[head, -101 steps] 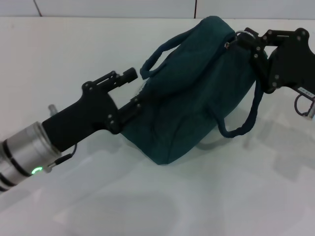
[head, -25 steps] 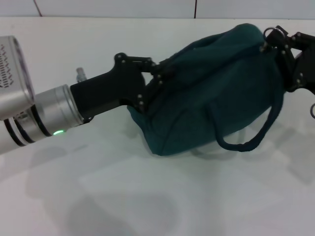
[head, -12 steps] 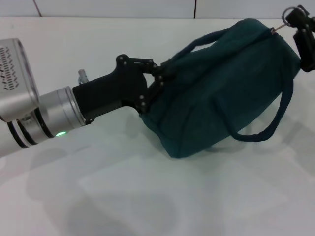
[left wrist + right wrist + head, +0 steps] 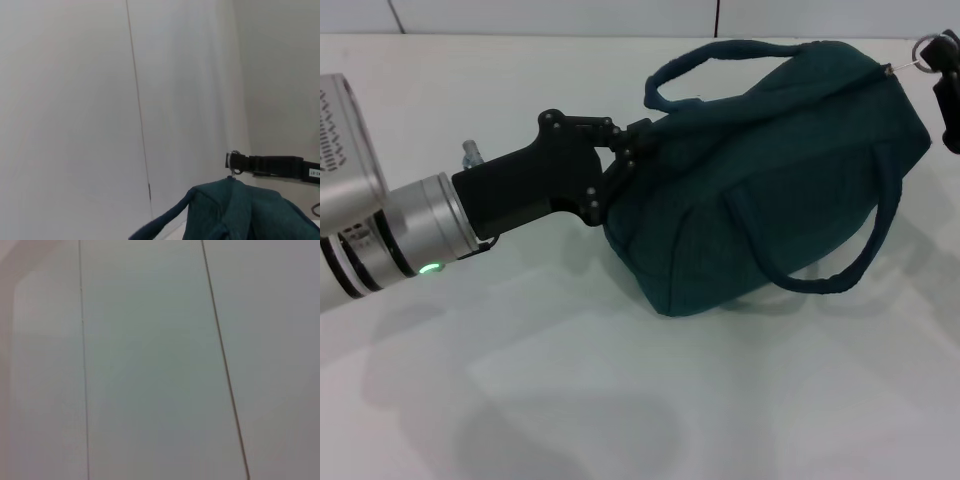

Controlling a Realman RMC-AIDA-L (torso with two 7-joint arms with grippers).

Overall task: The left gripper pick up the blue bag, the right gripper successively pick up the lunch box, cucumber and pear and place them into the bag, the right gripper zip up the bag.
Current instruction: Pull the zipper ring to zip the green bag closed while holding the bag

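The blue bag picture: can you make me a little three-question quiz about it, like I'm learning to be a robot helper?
1. True or false: the left pincer is clamped on one end of the blue bag.
2. Which is in view outside the bag? A) the pear B) the cucumber C) neither
3. Fill in: the right pincer is at the bag's other end, by the small metal ____ of the zipper.

Key
1. True. Its fingers pinch the fabric at the bag's end.
2. C. No food or lunch box shows anywhere on the white table.
3. Ring. Whether the pincer grips it cannot be seen, as it is cut off at the head view's edge.
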